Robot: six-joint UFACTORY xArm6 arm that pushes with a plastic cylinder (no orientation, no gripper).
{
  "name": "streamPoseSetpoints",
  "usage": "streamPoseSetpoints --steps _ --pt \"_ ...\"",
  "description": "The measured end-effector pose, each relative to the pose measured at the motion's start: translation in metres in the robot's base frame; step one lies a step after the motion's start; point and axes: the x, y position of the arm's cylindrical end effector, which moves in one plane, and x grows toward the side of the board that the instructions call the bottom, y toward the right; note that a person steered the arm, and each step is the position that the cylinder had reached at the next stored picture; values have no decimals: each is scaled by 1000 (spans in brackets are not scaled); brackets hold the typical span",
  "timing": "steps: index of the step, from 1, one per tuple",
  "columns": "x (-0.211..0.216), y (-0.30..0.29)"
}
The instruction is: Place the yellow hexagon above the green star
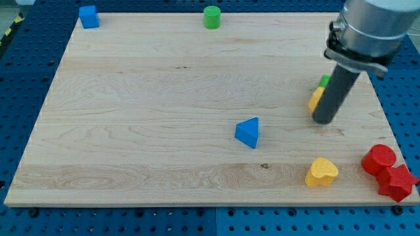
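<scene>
Handless, my tip (pixel 323 120) touched the yellow hexagon block (pixel 315 98) at right of frame, just below the half-hidden green star block (pixel 325 81); placement remained undone.

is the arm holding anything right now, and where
Nothing is held. My tip only stands against the yellow hexagon, with the green star just above it.
</scene>
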Motion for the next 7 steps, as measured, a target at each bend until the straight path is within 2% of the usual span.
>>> streamPoseSetpoints --steps 1,2,4,7 --pt "-27 1" --pt "-27 1" --pt "-79 3" --pt "-113 3"
